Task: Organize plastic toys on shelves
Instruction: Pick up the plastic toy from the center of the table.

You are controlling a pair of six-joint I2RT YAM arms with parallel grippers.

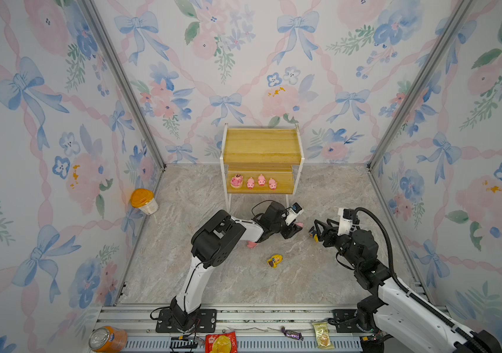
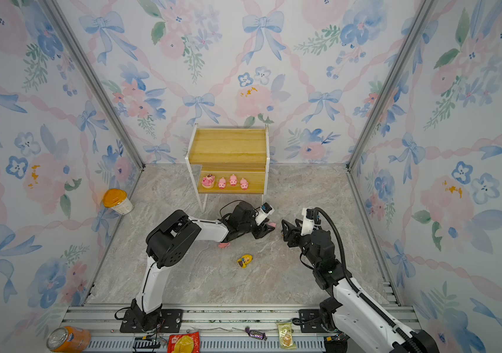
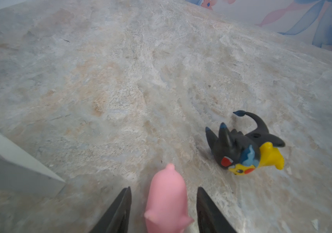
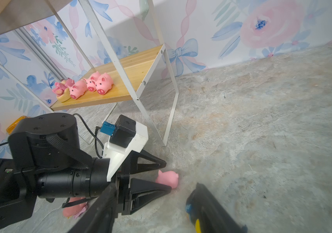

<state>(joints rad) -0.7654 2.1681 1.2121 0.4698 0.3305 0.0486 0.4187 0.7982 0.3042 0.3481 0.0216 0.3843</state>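
Jaws of your left gripper (image 3: 163, 188) stand spread astride the small pink plastic pig (image 3: 167, 198), gaps showing either side. Its long axis runs along the fingers (image 3: 120, 211); a straight squeeze should catch its flanks.

Robot test booth, not a home: you face floral wallpaper panels (image 1: 259, 61) on aluminium posts (image 1: 124, 82), a marble-print surface (image 1: 243, 284), and arm base plates (image 1: 185, 320) bolted to a slotted rail (image 1: 274, 314).
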